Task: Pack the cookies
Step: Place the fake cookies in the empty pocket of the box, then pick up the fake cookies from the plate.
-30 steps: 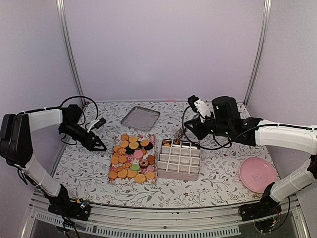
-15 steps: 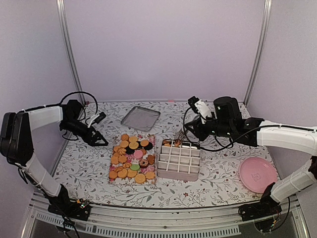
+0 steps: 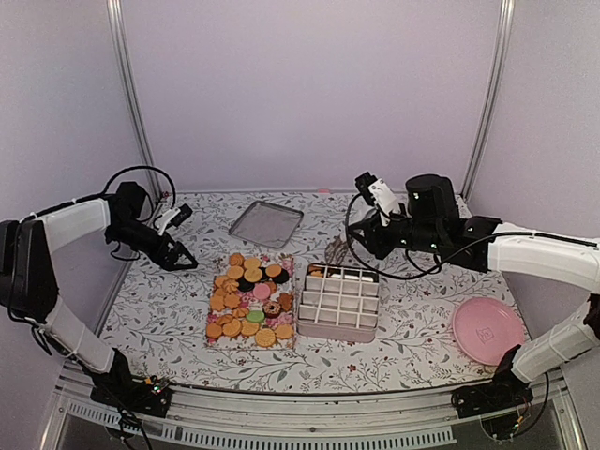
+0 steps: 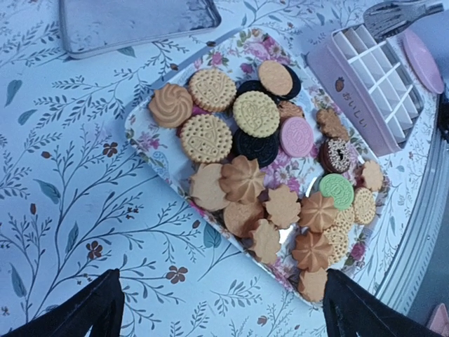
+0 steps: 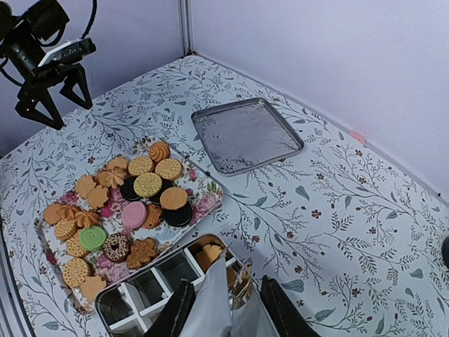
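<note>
most cookies (image 3: 248, 298) lie on the floral tray (image 4: 147, 144); only a couple show in the divided box (image 3: 339, 330). right gripper (image 5: 224, 312) clamps a metal tool (image 4: 403, 15) over its far corner, left gripper (image 3: 183, 262) gapes wide beside the tray.

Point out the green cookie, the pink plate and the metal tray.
green cookie (image 4: 337, 190): left wrist view, middle of its top face.
pink plate (image 3: 473, 328): top view, bare surface left of centre.
metal tray (image 5: 247, 135): right wrist view, bare floor at its middle.
</note>
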Tool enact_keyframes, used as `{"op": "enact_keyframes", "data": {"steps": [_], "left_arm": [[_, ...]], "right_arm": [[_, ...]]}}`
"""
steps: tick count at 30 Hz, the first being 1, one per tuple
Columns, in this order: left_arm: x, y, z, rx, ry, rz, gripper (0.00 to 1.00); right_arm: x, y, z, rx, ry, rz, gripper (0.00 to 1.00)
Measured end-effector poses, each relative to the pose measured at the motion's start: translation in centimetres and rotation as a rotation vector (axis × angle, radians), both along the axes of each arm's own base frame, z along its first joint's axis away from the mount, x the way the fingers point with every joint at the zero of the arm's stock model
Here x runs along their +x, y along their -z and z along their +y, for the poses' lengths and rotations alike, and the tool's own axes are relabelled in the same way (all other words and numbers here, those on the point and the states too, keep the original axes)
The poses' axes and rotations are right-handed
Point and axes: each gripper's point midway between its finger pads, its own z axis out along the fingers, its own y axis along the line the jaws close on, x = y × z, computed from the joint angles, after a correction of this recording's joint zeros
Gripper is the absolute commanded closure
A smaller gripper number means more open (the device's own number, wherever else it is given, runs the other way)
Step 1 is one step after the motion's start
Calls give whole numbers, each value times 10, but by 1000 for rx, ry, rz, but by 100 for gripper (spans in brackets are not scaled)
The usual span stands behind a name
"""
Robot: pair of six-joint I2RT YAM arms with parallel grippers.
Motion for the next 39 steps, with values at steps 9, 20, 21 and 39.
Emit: {"op": "enact_keyframes", "data": {"steps": [9,20,21,39], "left_arm": [[12,-3,32,31,-97,-15,1],[9,0,37,56,-105,-1,1],[8,-1,36,54,-105,-2,1],[3,-17,27,-4,-83,-25,1]], "right_arm": [[-17,-65,64,124,-124,-101,68],[-87,6,185,88,-409,18,62],[-89,12,188,83,-419,30,61],[-79,10,206,171,-372,-1,61]]}}
